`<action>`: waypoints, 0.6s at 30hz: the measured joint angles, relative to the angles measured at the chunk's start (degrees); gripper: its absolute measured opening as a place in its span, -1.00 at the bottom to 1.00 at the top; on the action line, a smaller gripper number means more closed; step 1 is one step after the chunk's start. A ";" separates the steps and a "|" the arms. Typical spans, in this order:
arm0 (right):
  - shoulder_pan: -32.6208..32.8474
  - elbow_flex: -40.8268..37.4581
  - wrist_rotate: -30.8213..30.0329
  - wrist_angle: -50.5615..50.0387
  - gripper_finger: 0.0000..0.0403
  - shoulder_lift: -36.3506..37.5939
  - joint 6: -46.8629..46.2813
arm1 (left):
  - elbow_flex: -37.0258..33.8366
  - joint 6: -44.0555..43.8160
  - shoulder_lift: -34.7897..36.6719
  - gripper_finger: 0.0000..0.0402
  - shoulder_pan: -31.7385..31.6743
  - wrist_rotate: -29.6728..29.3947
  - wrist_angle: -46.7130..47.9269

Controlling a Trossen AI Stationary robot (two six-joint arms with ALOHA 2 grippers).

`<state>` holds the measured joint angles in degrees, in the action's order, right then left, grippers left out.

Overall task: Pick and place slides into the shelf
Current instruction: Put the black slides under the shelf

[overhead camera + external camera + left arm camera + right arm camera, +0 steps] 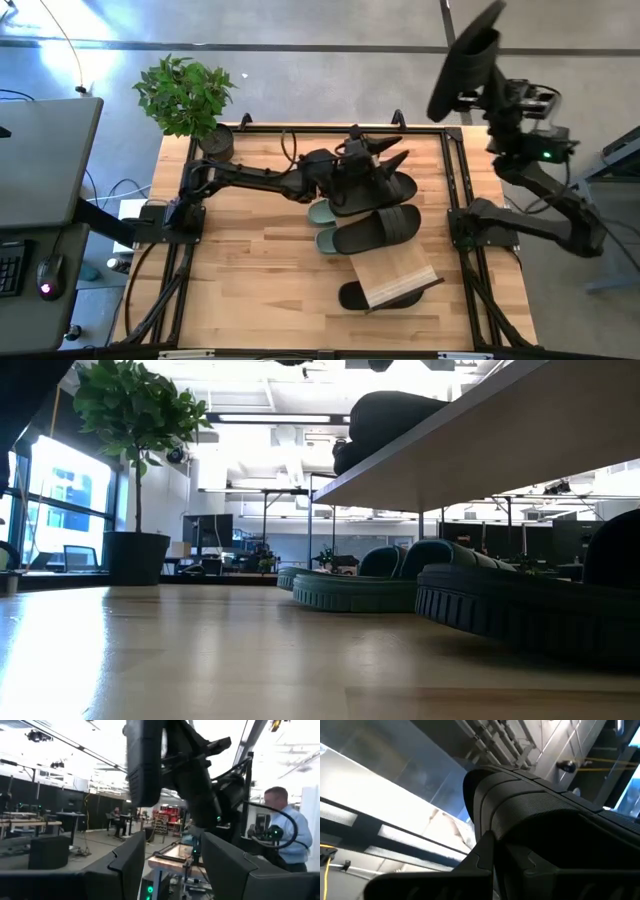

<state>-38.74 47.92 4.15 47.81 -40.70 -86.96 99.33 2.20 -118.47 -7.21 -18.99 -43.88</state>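
Above the counter's far right, we are holding a black slide (470, 62) clamped in the right tool (492, 847), clear for carrying to the shelf (395, 270); the left tool (385, 152) is hovering part-open, empty.

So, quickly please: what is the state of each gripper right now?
Left gripper: fingers open, holding nothing, above the slides on the table.
Right gripper: closed on a black slide, raised high off the table's right side.
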 joint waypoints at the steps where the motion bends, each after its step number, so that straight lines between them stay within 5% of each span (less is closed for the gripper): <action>1: 1.51 0.00 -0.63 1.54 -1.00 -1.26 0.50 | 0.69 0.49 -0.05 -0.12 -0.17 -0.01 0.89; 7: 7.58 0.00 -2.03 7.18 -1.00 -6.26 2.27 | 1.42 3.72 -0.03 -0.12 -0.27 -5.39 4.77; 18: 14.28 0.00 -3.77 7.34 -1.00 -8.46 7.56 | 1.49 5.17 0.17 -0.12 -0.34 -6.17 4.67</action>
<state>-24.46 47.92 0.37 55.15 -49.16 -79.40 100.82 7.38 -118.30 -7.55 -25.16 -39.20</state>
